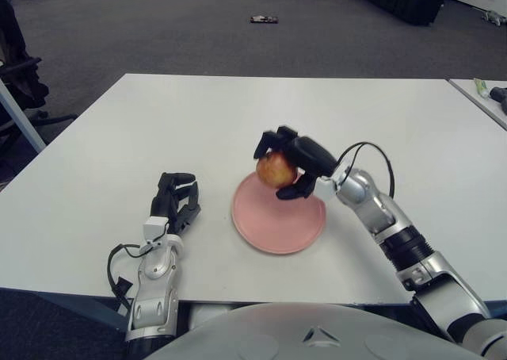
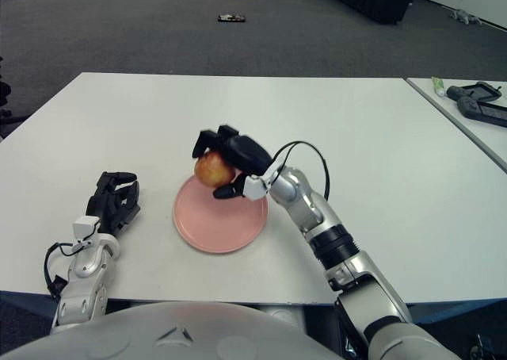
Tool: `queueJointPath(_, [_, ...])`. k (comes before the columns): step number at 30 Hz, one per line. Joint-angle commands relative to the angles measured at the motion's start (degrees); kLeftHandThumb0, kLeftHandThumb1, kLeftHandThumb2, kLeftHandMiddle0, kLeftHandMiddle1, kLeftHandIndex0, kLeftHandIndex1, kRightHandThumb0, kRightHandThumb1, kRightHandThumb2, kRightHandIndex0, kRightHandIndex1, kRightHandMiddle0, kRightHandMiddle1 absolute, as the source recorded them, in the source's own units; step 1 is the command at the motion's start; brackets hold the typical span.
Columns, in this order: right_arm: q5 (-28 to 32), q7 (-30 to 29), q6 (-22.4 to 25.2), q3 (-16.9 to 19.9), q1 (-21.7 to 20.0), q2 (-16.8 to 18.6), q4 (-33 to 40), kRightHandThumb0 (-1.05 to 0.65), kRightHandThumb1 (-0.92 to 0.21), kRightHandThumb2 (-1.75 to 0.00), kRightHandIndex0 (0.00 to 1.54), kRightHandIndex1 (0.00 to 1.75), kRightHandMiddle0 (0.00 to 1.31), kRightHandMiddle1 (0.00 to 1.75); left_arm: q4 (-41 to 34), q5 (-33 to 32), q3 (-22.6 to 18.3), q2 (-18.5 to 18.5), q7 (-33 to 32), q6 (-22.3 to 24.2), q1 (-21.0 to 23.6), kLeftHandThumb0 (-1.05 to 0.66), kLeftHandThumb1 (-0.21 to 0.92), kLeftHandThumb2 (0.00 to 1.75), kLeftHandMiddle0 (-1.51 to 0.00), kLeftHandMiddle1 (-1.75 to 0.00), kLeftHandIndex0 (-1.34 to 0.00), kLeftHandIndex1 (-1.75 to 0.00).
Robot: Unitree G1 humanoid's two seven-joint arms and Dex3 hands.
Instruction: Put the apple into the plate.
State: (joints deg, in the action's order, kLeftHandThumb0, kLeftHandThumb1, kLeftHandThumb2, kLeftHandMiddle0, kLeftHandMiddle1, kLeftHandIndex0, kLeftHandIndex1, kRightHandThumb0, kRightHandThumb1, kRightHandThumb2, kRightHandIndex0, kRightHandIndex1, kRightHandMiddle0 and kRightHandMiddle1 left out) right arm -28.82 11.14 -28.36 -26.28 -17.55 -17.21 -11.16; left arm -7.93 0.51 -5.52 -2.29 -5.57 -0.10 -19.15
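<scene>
- Now gripping the apple (image 1: 275,170) in the right hand (image 1: 295,160), fingers clamped around it.
- Holding it over the far left rim of the pink plate (image 1: 279,221).
- Left hand (image 1: 176,201) idle, left of the plate, fingers curled, holding nothing.

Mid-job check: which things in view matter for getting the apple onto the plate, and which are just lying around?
In the job:
- apple, gripped by the right hand over the plate's far rim
- pink plate

Just about:
- left hand, idle left of the plate
- items on the side table at right
- object on the floor beyond
</scene>
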Motion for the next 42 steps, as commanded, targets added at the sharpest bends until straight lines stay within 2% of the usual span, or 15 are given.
queueJointPath(1, [-2.3, -0.9, -1.6, -0.6, -0.9, -0.6, -2.2, -0.51, -0.22, -1.43, 1.26, 1.75, 0.68, 1.75, 1.7, -0.1, -0.6, -0.1, -0.5, 1.3, -0.5, -0.35, 0.89, 0.57, -0.50, -1.35, -0.21, -1.75])
queueJointPath(10, [-8.6, -3.3, -8.0, -3.0, -2.6, -2.9, -6.7, -0.50, -0.25, -1.40, 1.19, 1.75, 0.66, 1.75, 2.0, 0.3, -0.7, 0.1, -0.4, 0.3, -0.7, -0.35, 0.92, 0.53, -0.48, -1.33, -0.20, -1.75])
queueJointPath(16, [-8.7, -2.0, -12.9, -3.6, -3.9, -5.2, -10.4, -0.45, -0.42, -1.18, 0.90, 1.75, 0.53, 1.75, 2.7, 0.4, -0.7, 0.4, -0.2, -0.8, -0.7, -0.35, 0.92, 0.53, -0.49, -1.33, -0.20, -1.75])
queueJointPath(17, [-8.7, -0.7, -13.5, -4.0, -4.6, -5.9, -10.8, -0.44, -0.46, -1.13, 0.74, 1.75, 0.50, 1.75, 2.8, 0.3, -0.7, 0.4, -0.1, -1.0, -0.6, -0.35, 0.92, 0.53, -0.49, -1.33, -0.20, -1.75])
queueJointPath(18, [-8.8, 0.2, -14.0, -4.4, -5.1, -6.2, -11.1, -0.55, -0.45, -1.07, 0.47, 1.75, 0.32, 1.67, 2.9, 0.3, -0.7, 0.4, 0.0, -1.1, -0.6, -0.35, 0.92, 0.53, -0.48, -1.33, -0.20, -1.75])
queueJointPath(20, [-9.2, 1.3, -15.0, -4.9, -6.1, -6.8, -11.6, -0.64, -0.44, -1.01, 0.24, 1.75, 0.16, 1.60, 2.9, 0.2, -0.7, 0.5, 0.1, -1.0, -0.6, -0.35, 0.92, 0.53, -0.48, -1.33, -0.20, -1.75])
queueJointPath(21, [-9.5, 1.6, -15.6, -5.1, -6.5, -7.0, -11.8, -0.70, -0.46, -0.96, 0.15, 1.50, 0.10, 1.41, 2.9, 0.2, -0.7, 0.5, 0.1, -1.0, -0.5, -0.35, 0.92, 0.53, -0.47, -1.32, -0.20, -1.75])
queueJointPath(22, [-10.1, 1.9, -16.7, -5.5, -7.4, -7.5, -12.1, -0.71, -0.47, -0.93, 0.12, 1.41, 0.08, 1.34, 2.9, 0.2, -0.7, 0.5, 0.1, -0.7, -0.5, -0.35, 0.92, 0.53, -0.47, -1.32, -0.20, -1.75])
queueJointPath(23, [-10.5, 2.1, -17.5, -5.7, -8.1, -7.8, -12.2, -0.76, -0.50, -0.88, 0.08, 1.11, 0.05, 1.13, 2.8, 0.1, -0.7, 0.5, 0.1, -0.5, -0.5, -0.35, 0.92, 0.53, -0.46, -1.32, -0.20, -1.75])
queueJointPath(25, [-11.5, 2.6, -19.0, -6.4, -9.5, -8.5, -12.6, -0.81, -0.53, -0.82, 0.04, 0.82, 0.03, 0.92, 2.7, 0.1, -0.7, 0.5, 0.2, -0.3, -0.5, -0.35, 0.92, 0.53, -0.46, -1.32, -0.20, -1.75])
queueJointPath(27, [-12.2, 3.0, -19.8, -6.8, -10.2, -8.9, -12.9, -0.87, -0.59, -0.75, 0.02, 0.40, 0.01, 0.56, 2.6, 0.0, -0.7, 0.6, 0.2, -0.3, -0.5, -0.35, 0.92, 0.53, -0.45, -1.32, -0.20, -1.75])
queueJointPath(28, [-12.3, 3.5, -20.1, -7.0, -10.6, -9.1, -13.0, -0.88, -0.60, -0.74, 0.01, 0.35, 0.01, 0.51, 2.6, 0.1, -0.7, 0.6, 0.2, -0.5, -0.5, -0.35, 0.92, 0.53, -0.45, -1.32, -0.20, -1.75])
queueJointPath(30, [-11.8, 4.7, -20.6, -7.3, -11.0, -9.6, -13.3, -0.93, -0.63, -0.70, 0.00, 0.14, 0.00, 0.23, 3.0, 0.2, -0.6, 0.7, 0.3, -1.4, -0.4, -0.35, 0.92, 0.53, -0.45, -1.32, -0.20, -1.75])
queueJointPath(33, [-11.1, 5.6, -21.0, -7.3, -11.1, -9.9, -13.6, -0.98, -0.65, -0.64, 0.00, 0.05, 0.00, 0.08, 3.4, 0.2, -0.6, 0.7, 0.3, -2.4, -0.4, -0.35, 0.92, 0.53, -0.45, -1.32, -0.20, -1.75])
queueJointPath(42, [-6.1, 10.8, -20.6, -7.0, -10.4, -9.9, -13.6, -1.05, -0.71, -0.47, 0.00, 0.00, 0.00, 0.00, 1.9, 0.4, -0.6, 0.8, -0.2, 1.8, -0.4, -0.35, 0.92, 0.53, -0.44, -1.29, -0.19, -1.75])
